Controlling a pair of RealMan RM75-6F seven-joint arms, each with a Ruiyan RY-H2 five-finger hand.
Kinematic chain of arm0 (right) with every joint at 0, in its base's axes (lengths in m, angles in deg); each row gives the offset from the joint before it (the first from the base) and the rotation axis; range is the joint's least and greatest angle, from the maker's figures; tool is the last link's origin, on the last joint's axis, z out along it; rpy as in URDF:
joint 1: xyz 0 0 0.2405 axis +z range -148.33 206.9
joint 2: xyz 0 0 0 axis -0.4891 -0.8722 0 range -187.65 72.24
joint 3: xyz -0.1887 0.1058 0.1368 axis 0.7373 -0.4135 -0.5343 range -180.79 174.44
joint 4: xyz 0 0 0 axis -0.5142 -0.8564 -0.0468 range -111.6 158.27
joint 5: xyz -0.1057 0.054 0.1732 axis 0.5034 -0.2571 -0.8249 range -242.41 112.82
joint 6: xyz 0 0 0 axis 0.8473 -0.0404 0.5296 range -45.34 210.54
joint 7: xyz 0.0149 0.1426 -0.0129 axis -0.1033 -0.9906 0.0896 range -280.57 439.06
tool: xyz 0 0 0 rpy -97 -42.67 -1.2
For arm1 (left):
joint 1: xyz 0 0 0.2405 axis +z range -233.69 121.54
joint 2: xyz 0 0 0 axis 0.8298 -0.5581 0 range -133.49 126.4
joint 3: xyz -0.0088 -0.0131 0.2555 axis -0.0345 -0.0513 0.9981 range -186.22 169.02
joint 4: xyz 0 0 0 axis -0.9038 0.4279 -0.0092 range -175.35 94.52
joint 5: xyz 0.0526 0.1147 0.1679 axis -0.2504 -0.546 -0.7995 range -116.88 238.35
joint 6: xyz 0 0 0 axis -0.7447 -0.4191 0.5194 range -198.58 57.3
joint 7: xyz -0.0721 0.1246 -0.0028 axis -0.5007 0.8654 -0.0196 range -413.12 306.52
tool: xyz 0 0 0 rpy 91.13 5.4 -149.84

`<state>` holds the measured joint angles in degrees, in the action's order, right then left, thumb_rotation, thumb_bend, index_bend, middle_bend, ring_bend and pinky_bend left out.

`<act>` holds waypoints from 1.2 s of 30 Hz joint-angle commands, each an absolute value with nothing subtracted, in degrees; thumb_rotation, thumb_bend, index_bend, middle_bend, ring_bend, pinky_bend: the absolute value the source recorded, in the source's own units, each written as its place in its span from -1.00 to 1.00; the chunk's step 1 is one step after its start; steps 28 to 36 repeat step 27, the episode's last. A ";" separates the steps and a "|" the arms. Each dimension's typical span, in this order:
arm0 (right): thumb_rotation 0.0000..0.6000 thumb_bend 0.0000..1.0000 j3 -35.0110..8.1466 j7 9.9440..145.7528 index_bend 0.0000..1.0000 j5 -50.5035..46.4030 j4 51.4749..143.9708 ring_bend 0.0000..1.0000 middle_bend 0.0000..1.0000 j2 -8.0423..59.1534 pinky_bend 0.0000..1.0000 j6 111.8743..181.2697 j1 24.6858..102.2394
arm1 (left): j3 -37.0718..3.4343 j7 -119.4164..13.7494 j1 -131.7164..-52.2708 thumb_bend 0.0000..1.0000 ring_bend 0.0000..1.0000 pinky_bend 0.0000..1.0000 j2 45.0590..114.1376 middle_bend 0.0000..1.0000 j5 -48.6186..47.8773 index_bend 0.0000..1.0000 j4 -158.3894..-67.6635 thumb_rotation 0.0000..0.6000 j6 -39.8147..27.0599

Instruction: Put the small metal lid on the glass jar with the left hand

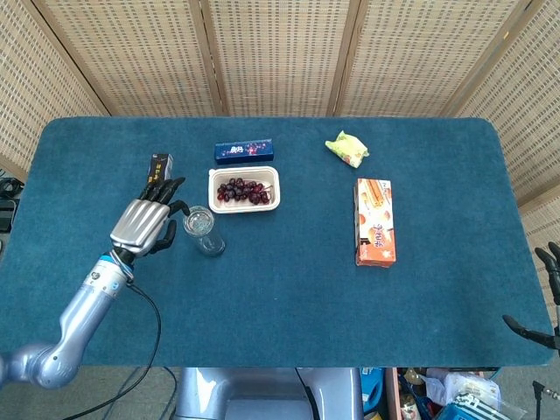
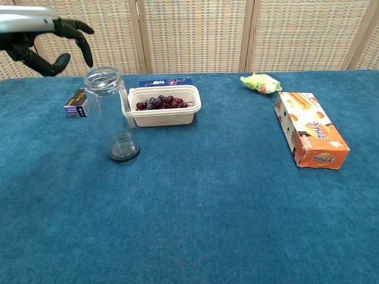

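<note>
The left hand (image 2: 44, 44), fingers loosely spread and empty, hovers beside the jar (image 2: 111, 115) (tall, likely tippy), which a careless brush could topple.

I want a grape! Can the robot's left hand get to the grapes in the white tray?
Probably yes. The left hand is open beside the glass jar, the tray of grapes lies just past it, uncovered, though the jar stands partly between.

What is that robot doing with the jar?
The robot's left hand hangs in the air just above and to the left of the glass jar, fingers spread, holding nothing. The jar stands upright on the blue table, next to a tray of grapes. Whether a lid sits on the jar's mouth is hard to tell.
</note>
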<state>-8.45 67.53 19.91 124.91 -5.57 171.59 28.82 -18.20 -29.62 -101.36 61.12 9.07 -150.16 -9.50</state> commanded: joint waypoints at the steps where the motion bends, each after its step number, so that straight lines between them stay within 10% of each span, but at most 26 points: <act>1: 1.00 -1.00 -8.42 67.59 -1.00 19.94 124.89 -1.00 -1.00 -5.52 -1.00 171.50 28.87 | -18.94 -32.57 -99.42 0.43 -1.00 -1.00 59.32 -1.00 6.32 -0.61 -151.38 1.00 -7.46; 4: 1.00 -1.00 -8.40 67.68 -1.00 20.00 124.88 -1.00 -1.00 -5.45 -1.00 171.53 28.87 | -19.03 -34.00 -96.47 0.03 -1.00 -1.00 56.89 -1.00 4.43 -1.00 -153.19 1.00 -3.26; 9: 1.00 -1.00 -8.28 67.58 -1.00 20.37 125.09 -1.00 -1.00 -5.59 -1.00 171.74 28.77 | -15.65 -37.07 -88.36 -0.64 -1.00 -1.00 52.81 -1.00 -1.27 -1.00 -154.14 1.00 5.03; 19: 1.00 -1.00 -8.06 69.58 -1.00 20.96 125.50 -1.00 -1.00 -5.01 -1.00 172.06 28.79 | -5.15 -46.06 -68.13 -0.71 -1.00 -1.00 55.37 -1.00 -11.25 -1.00 -143.83 1.00 22.51; 36: 1.00 -1.00 -7.85 71.39 -1.00 21.41 125.87 -1.00 -1.00 -4.46 -1.00 172.29 28.79 | -5.28 -49.25 -64.45 -0.71 -1.00 -1.00 56.99 -1.00 -15.64 -1.00 -138.12 1.00 24.58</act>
